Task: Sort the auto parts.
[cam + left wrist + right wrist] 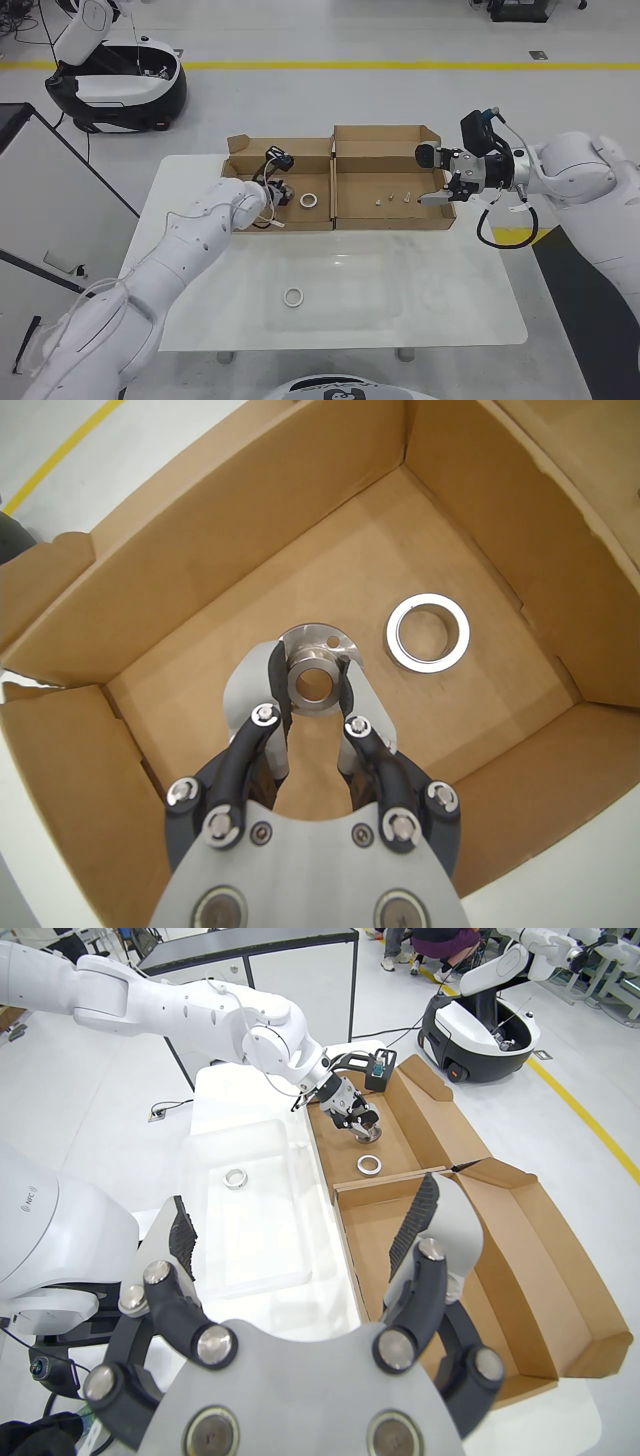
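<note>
Nearest the robot, a silver ring (286, 298) lies flat on the white worktop (450, 300), inside a shallow clear tray (260, 1273) whose edges are hard to make out.

Beyond it two open cardboard boxes stand side by side, touching. In the left box (250, 525) the left end effector (311, 685) is clenched on a flanged bushing (315, 637): a short, bright metal sleeve with a round bore, set on a thin disc flange with one small hole near its edge. The dark finger pads grip the sleeve from both sides and cover part of the flange. Whether the flange touches the box floor cannot be told. Just beside it, apart from it, a wider, thick-walled steel ring (464, 639) lies flat on the box floor.

The right box (385, 140) holds a few pale small parts (392, 197), too small to identify. At that box's right end hangs the right end effector (302, 1190), released, its fingers spread wide with nothing between them.
</note>
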Available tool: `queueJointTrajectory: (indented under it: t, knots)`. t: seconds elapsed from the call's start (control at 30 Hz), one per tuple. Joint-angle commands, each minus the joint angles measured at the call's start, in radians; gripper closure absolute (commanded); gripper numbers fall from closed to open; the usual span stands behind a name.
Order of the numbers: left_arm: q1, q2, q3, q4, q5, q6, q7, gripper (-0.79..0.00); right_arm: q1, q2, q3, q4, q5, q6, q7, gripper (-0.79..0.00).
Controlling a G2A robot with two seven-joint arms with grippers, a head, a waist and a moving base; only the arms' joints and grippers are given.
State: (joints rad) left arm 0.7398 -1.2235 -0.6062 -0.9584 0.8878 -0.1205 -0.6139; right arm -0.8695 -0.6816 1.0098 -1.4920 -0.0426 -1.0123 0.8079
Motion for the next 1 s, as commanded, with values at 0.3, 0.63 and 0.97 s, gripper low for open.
queueJointTrajectory:
  t: [0.3, 0.63, 0.97]
  knots:
    - [-0.01, -0.03, -0.003, 0.045, 0.001, -0.001, 0.003, -0.785, 0.0, 0.0, 0.0, 0.0, 0.0, 0.0, 0.0, -0.785]
    - [0.017, -0.011, -0.068, -0.069, 0.066, 0.028, 0.027, -0.785, 0.0, 0.0, 0.0, 0.0, 0.0, 0.0, 0.0, -0.785]
    - [0.143, 0.073, -0.237, -0.458, 0.11, -0.111, -0.135, -0.785, 0.0, 0.0, 0.0, 0.0, 0.0, 0.0, 0.0, -0.785]
